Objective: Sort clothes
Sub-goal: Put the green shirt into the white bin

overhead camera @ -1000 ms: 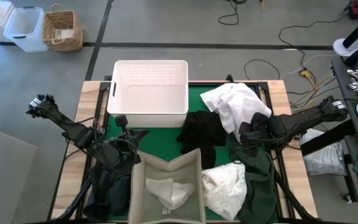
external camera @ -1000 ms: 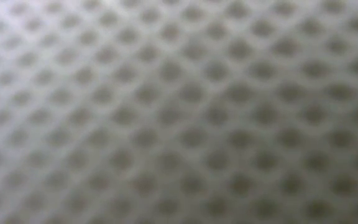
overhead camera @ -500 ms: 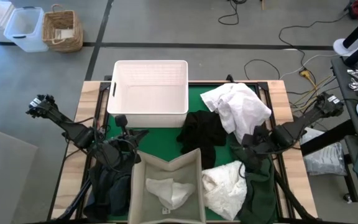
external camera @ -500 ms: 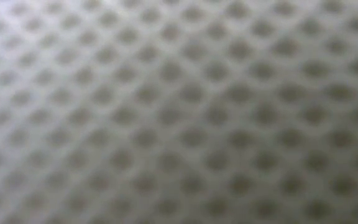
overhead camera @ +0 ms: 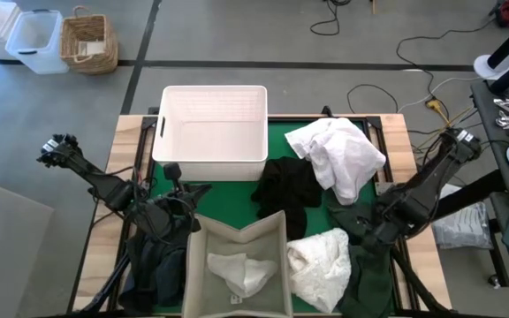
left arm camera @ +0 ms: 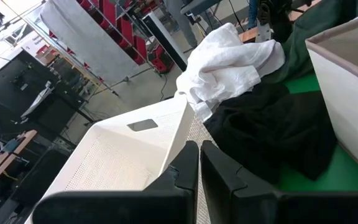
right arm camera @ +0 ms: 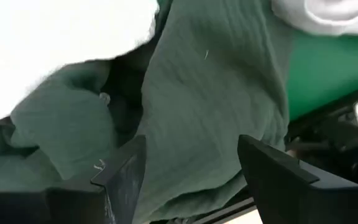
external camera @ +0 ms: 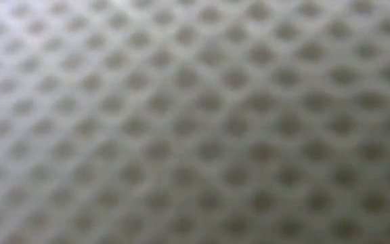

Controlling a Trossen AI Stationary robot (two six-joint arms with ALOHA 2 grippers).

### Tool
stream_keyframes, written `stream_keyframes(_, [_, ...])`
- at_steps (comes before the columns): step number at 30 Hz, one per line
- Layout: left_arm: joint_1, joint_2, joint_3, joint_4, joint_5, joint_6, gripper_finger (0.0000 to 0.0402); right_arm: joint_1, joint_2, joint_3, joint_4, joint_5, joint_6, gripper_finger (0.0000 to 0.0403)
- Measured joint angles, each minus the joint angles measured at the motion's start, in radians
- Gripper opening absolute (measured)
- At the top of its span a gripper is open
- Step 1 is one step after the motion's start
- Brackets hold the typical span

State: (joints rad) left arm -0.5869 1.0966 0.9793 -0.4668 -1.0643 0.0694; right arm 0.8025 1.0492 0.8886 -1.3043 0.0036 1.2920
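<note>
At the tabletop's left edge the left hand waits pressed together beside the white basket. The black garment and white garment lie mid-mat. On the right, the right hand has drawn back and spread over the dark green garment, gripping nothing: probably lining up its next pick.
</note>
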Motion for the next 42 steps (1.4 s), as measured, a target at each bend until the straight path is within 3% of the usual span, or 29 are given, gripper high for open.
stream_keyframes(18, [0.0, 0.0, 0.0, 0.002, 0.0, -0.023, 0.0, 0.016, 0.014, -0.171, 0.08, -0.012, 0.067, 0.0205])
stream_keyframes(24, [0.0, 0.0, 0.0, 0.002, 0.001, -0.025, 0.0, 0.016, 0.021, -0.172, 0.086, -0.011, 0.061, 0.0146])
stream_keyframes(31, [0.0, 0.0, 0.0, 0.002, 0.001, -0.026, 0.0, 0.016, 0.021, -0.172, 0.089, -0.008, 0.053, 0.0023])
stream_keyframes(38, [0.0, 0.0, 0.0, 0.002, 0.001, -0.021, 0.0, 0.016, 0.021, -0.161, 0.072, -0.003, 0.041, 0.0011])
stream_keyframes(42, [0.0, 0.0, 0.0, 0.006, 0.001, -0.007, 0.0, 0.016, 0.019, -0.083, -0.008, 0.018, 0.039, 0.0011])
